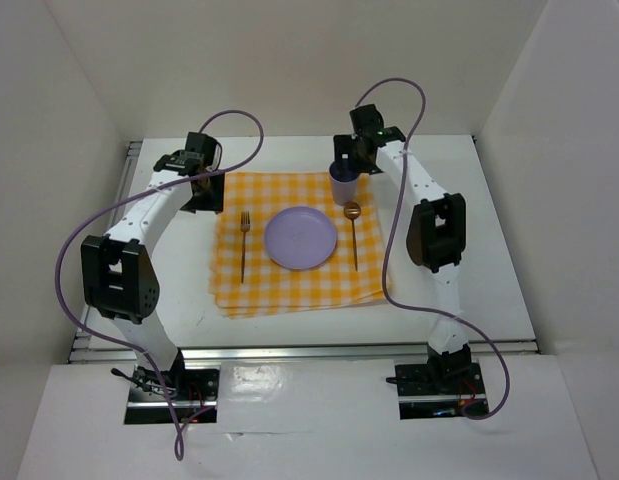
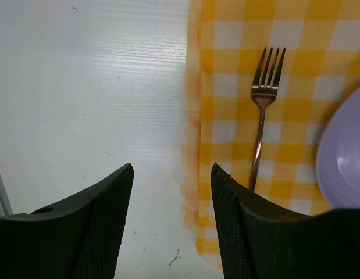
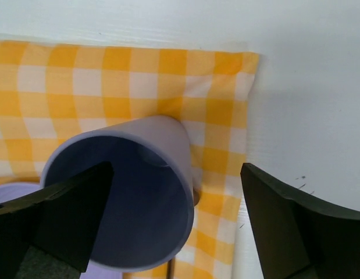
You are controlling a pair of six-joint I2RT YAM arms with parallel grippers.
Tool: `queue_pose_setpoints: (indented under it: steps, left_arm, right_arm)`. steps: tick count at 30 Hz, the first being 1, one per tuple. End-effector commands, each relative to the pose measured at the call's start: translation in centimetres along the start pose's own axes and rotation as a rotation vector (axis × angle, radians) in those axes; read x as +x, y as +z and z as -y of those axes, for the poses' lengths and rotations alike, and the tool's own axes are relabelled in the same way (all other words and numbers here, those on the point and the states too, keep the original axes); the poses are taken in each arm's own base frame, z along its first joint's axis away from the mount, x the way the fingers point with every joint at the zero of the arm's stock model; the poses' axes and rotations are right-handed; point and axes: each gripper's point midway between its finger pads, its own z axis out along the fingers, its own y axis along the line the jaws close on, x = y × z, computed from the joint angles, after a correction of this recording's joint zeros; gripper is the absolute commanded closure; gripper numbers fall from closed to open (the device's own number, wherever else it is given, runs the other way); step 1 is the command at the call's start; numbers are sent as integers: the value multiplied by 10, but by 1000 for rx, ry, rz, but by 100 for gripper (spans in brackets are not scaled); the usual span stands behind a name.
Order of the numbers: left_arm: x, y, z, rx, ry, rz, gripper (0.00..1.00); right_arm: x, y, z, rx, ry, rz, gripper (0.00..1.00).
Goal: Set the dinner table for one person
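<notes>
On the white dinner table [image 1: 489, 200] lies a yellow-and-white checked cloth [image 1: 289, 280]. On the cloth are a lilac plate [image 1: 301, 238], a fork [image 1: 244, 240] to its left, a spoon [image 1: 353, 232] to its right and an upright purple cup [image 1: 343, 183] at the far right corner. My right gripper [image 1: 353, 163] is open just above the cup [image 3: 133, 197]; in the right wrist view [image 3: 177, 167] one finger sits over the cup's mouth and the other outside it. My left gripper [image 1: 211, 195] is open and empty over the cloth's left edge [image 2: 172, 167], beside the fork [image 2: 262, 110].
White walls enclose the table on three sides. A metal rail [image 1: 289, 350] runs along the near edge and another down the left side [image 1: 124, 190]. Purple cables loop above both arms. The plate's rim shows in the left wrist view [image 2: 345, 157].
</notes>
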Motion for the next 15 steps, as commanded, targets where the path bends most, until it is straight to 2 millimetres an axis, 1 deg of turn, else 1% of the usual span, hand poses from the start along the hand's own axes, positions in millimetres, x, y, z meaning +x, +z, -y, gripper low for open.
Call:
queue_pose_setpoints:
  steps: [1, 4, 5, 6, 7, 8, 9, 10, 11, 12, 13, 14, 15]
  left_arm:
    - [-11, -15, -2, 20, -7, 57, 37]
    - [-11, -14, -5, 0, -7, 60, 37]
    - [-11, -14, -5, 0, -7, 60, 37]
    - [-11, -14, -5, 0, -7, 60, 37]
    - [-15, -16, -9, -3, -17, 68, 37]
    - [-15, -16, -9, -3, -17, 68, 37]
    - [-15, -15, -11, 4, -25, 65, 37]
    - [-15, -16, -13, 13, -32, 60, 37]
    - [-15, -17, -13, 13, -32, 60, 37]
    - [-15, -16, -15, 20, -42, 57, 37]
    - [-18, -18, -15, 21, -44, 66, 37]
    - [-17, -16, -24, 8, -62, 55, 37]
    - [-17, -16, -28, 3, -69, 54, 37]
  right_arm:
    - [-80, -73, -9, -60, 15, 259, 0]
    - [-103, -109, 1, -18, 35, 364, 0]
    - [-124, -144, 12, 5, 60, 460, 0]
    - [-121, -151, 12, 0, 74, 470, 0]
    - [-138, -191, 23, 7, 100, 571, 0]
    - [-139, -207, 26, 10, 122, 602, 0]
    - [-125, -202, 44, 56, 148, 584, 0]
    - [-127, -237, 52, 48, 181, 655, 0]
    - [-118, -241, 69, 69, 216, 653, 0]
    - [-85, -218, 80, 88, 228, 571, 0]
    - [-68, -217, 91, 99, 253, 536, 0]
    - [-52, -231, 101, 101, 287, 532, 0]
    - [-27, -226, 118, 96, 368, 466, 0]
